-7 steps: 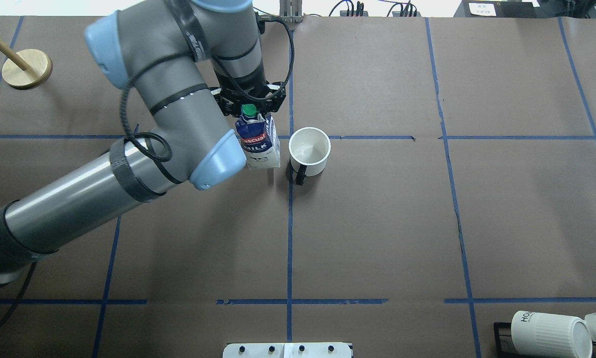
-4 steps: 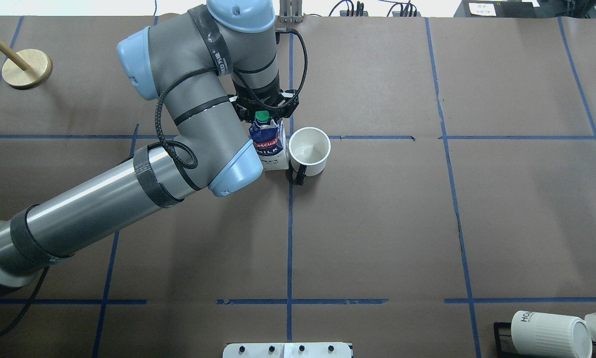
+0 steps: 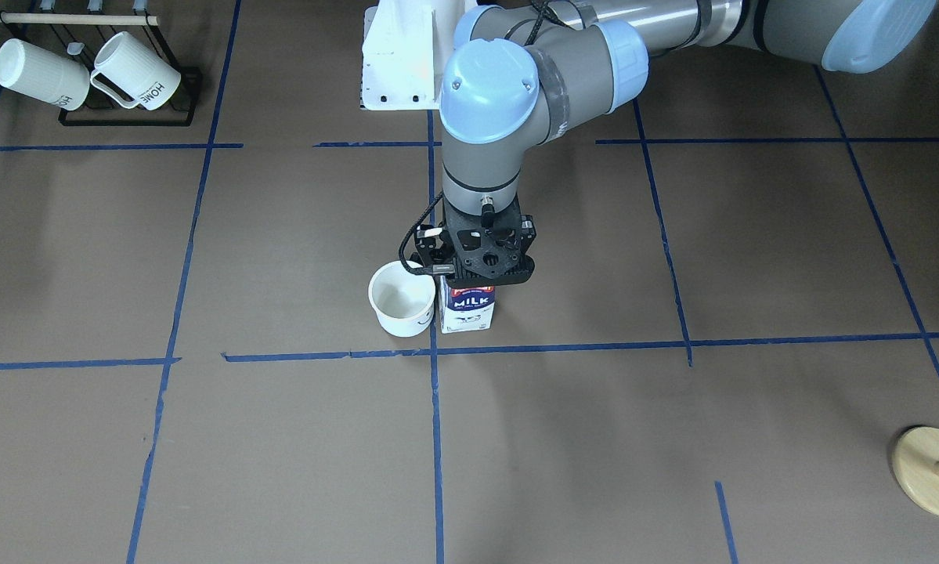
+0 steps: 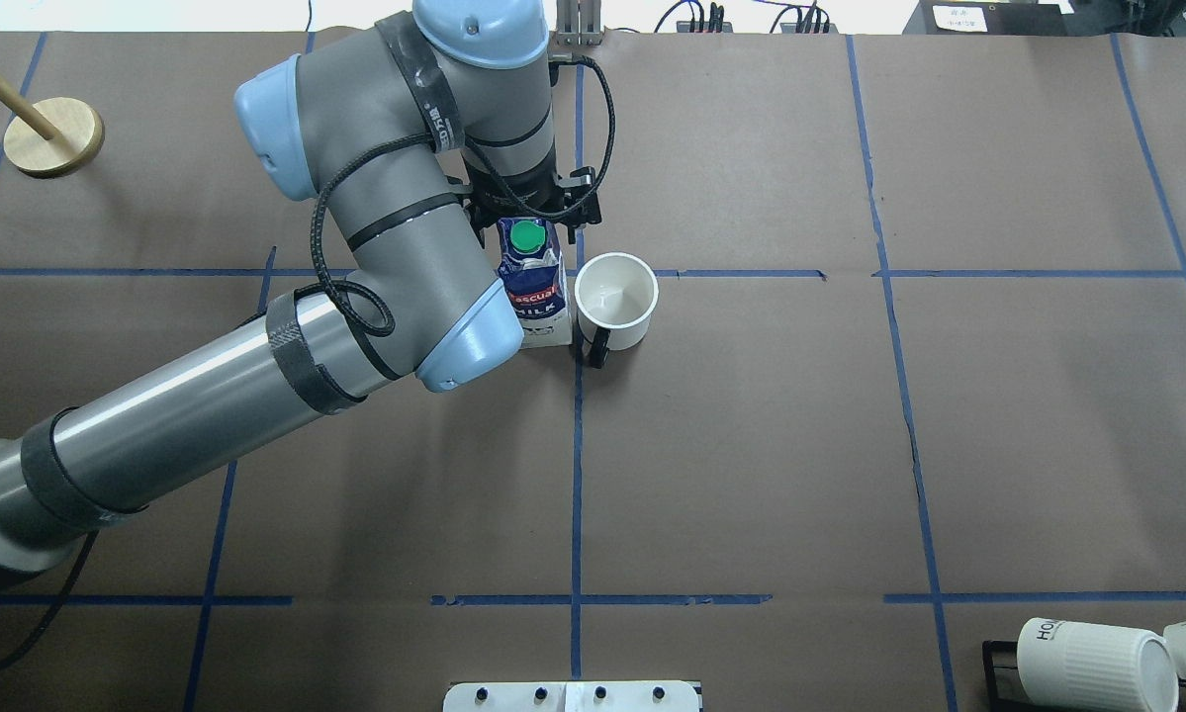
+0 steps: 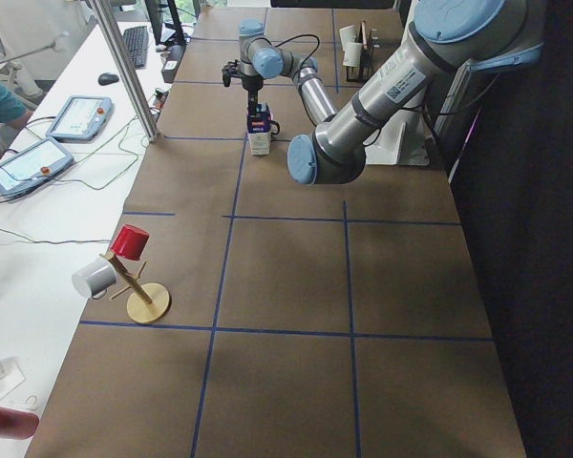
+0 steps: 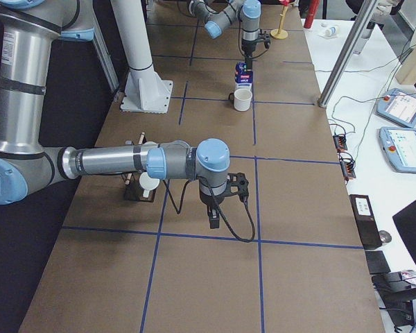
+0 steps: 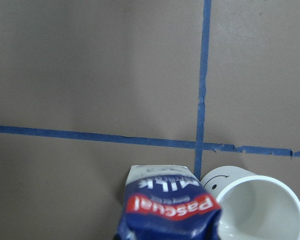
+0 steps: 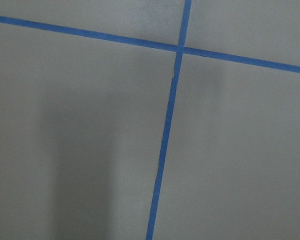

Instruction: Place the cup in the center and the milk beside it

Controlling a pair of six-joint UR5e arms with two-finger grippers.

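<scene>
Last step, by the look of it: the milk [image 4: 535, 287] stands upright on the tabletop [image 4: 751, 445] just left of the cup [image 4: 615, 297] in the overhead view. The cup sits at the center [image 7: 197, 145], just right of and nearer than the point where two blue tape lines cross. Carton and cup are so close that whether they touch cannot be told. The left hand [image 3: 478, 265] sits right over the carton's top. Its fingers are spread and no longer grip it. The next move calls for fingers apart and a straight lift that does not tip the carton into the cup. The right hand [image 6: 213, 216] hangs well apart, and its opening cannot be told
</scene>
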